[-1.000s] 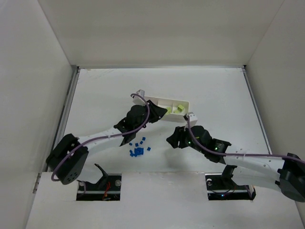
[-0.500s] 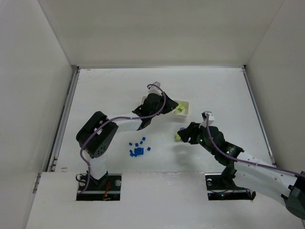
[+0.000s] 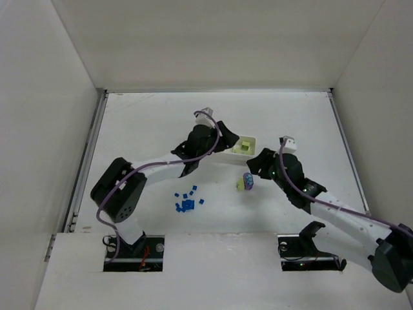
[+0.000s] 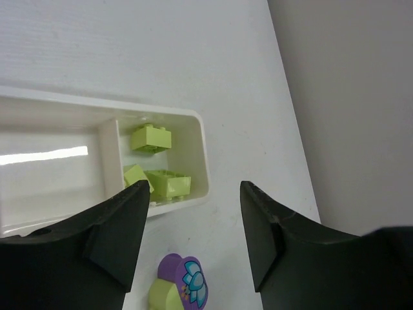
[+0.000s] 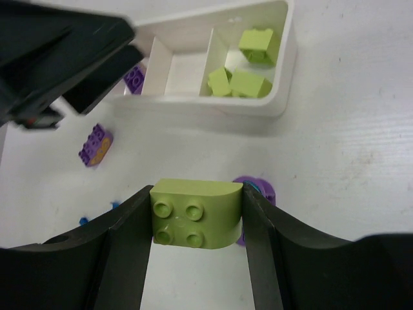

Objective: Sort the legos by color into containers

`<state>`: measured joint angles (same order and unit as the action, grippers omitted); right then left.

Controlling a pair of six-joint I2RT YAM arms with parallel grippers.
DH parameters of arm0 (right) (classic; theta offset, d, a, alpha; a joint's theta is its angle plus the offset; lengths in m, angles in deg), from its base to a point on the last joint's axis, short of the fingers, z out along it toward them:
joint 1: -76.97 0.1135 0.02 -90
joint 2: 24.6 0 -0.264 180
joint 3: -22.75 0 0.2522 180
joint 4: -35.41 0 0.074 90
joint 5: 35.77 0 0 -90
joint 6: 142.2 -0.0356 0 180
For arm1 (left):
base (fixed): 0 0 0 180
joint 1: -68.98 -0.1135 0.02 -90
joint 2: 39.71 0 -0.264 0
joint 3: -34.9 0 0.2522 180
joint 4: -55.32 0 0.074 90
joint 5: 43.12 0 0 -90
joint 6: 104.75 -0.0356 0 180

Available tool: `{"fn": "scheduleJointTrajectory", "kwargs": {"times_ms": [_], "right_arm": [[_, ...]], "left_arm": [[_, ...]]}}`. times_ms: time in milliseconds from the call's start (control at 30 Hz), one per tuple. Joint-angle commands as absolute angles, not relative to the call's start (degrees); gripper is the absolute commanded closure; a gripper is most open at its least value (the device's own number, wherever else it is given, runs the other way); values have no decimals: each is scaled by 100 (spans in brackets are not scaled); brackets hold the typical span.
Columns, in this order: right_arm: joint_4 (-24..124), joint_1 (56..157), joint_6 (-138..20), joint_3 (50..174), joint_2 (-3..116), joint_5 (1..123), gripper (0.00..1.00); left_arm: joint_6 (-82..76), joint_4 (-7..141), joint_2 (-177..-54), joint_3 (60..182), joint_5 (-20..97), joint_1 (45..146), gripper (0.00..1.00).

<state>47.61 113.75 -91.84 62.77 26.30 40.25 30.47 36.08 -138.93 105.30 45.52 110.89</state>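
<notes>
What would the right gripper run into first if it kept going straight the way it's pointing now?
Probably the bare table, then the tray's near wall, beside its yellow-green bricks. The right gripper has a yellow-green brick between its fingers, a purple piece just behind. Depth is unclear.

Probably a lab, white-walled enclosure (image 3: 213, 45), bolted robot arms

The white counter (image 3: 303, 123) carries a long white tray (image 5: 271, 103) near its middle. A cluster of small dark blue bricks (image 3: 186, 201) lies toward the near side. A purple brick (image 5: 95, 144) rests beside the tray, and a purple round piece (image 4: 187, 284) lies just below the tray's end.
</notes>
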Motion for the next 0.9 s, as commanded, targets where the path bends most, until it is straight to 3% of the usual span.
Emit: {"fn": "scheduleJointTrajectory", "kwargs": {"times_ms": [0, 367, 467, 633, 867], "right_arm": [[4162, 11244, -8903, 6910, 3312, 3920, 57], [3950, 11121, -8235, 8352, 5660, 3261, 56], [3959, 11085, -8156, 8546, 5968, 3007, 49], [3959, 11085, -8077, 8713, 6136, 2953, 26], [3959, 11112, -8050, 8670, 5803, 2971, 19]], "left_arm": [[2683, 3611, -12824, 10036, 5004, 10867, 45], [2305, 5394, -10520, 7829, 6471, 10154, 41], [2226, 5729, -10317, 7565, 6700, 10093, 39], [2112, 5888, -10352, 7406, 6842, 10172, 37], [1901, 5503, -10817, 7353, 6701, 10233, 36]]}}
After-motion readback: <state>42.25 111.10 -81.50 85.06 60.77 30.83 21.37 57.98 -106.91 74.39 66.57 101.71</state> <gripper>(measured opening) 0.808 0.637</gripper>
